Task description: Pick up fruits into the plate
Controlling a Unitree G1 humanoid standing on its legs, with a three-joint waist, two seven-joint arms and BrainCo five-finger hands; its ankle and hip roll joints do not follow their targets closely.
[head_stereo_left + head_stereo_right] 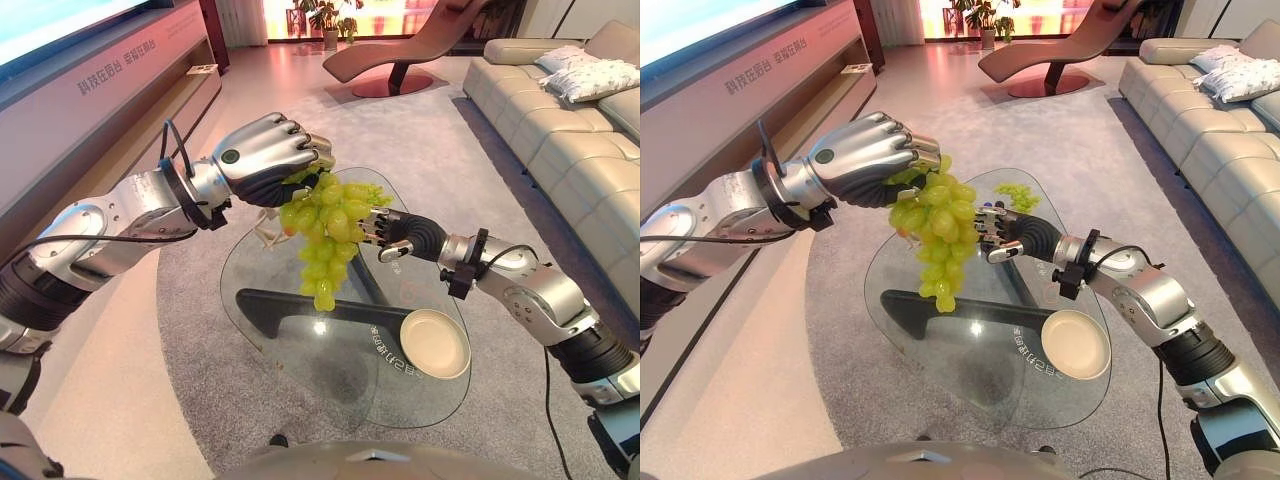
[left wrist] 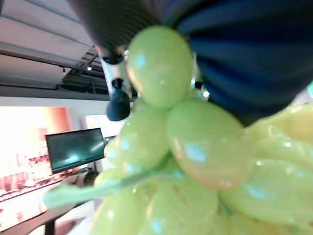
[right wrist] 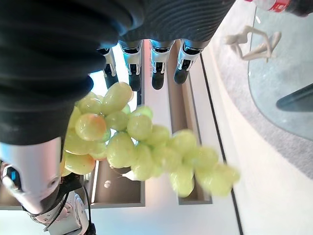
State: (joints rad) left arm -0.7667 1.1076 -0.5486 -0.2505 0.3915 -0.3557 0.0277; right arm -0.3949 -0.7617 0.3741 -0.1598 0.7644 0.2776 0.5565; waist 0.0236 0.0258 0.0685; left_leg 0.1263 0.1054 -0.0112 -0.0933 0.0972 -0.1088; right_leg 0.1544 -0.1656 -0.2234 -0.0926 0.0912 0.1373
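- Left eye view: left hand (image 1: 268, 155), fingers curled round the stem of a green grape bunch (image 1: 325, 237), holds it hanging above the glass table (image 1: 300, 370); plate (image 1: 435, 343) sits at the table's near right edge.
- Right eye view: right hand (image 1: 1012, 233) just behind the bunch; a second green bunch (image 1: 1017, 194) lies on the table's far side.
- Right wrist view: right-hand fingers (image 3: 157, 61) straight, near the grapes; a pale figurine (image 3: 253, 41) on the glass.

Pale green grapes (image 1: 325, 232) — cream plate (image 1: 436, 343) — clear glass table (image 1: 300, 352), grey carpet (image 1: 200, 380).

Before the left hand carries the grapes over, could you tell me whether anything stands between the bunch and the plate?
Nothing visible does. The grapes hang from the left hand above the glass table; the plate sits empty near its edge. The right hand is beside the bunch, not below it.
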